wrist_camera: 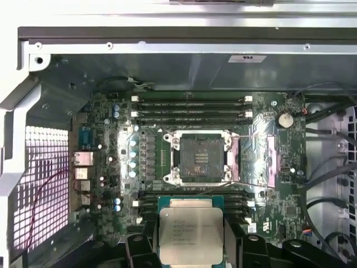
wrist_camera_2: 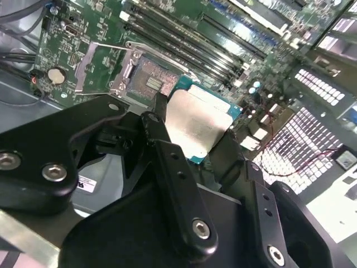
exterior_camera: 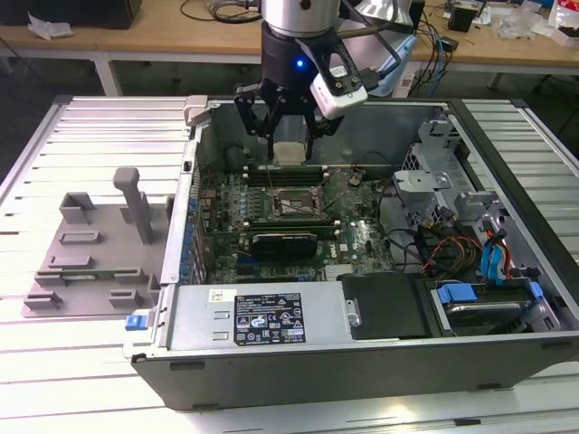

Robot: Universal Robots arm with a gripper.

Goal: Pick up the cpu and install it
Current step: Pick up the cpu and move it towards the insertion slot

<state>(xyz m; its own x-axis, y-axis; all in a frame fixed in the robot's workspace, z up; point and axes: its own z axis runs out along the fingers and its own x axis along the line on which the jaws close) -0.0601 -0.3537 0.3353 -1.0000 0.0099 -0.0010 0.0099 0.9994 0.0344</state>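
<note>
My gripper (exterior_camera: 288, 140) hangs over the back of the open computer case, shut on the cpu (exterior_camera: 288, 152), a flat square chip with a silver top and green edge. In both wrist views the cpu (wrist_camera_2: 198, 125) (wrist_camera: 191, 234) sits between the black fingers (wrist_camera_2: 163, 120), held by two opposite edges. The cpu is in the air above the green motherboard (exterior_camera: 362, 235). The empty socket (wrist_camera: 201, 156) (wrist_camera_2: 150, 81) (exterior_camera: 294, 201) lies a short way off from the chip. Its metal load plate (wrist_camera: 254, 162) is flipped open to one side.
Memory slots (wrist_camera: 189, 106) run along both sides of the socket. The case wall (exterior_camera: 194, 181) stands at the exterior view's left, the drive cage and cables (exterior_camera: 461, 235) at its right, and the power supply (exterior_camera: 262, 316) in front. A grey fixture (exterior_camera: 90, 244) sits on the table outside.
</note>
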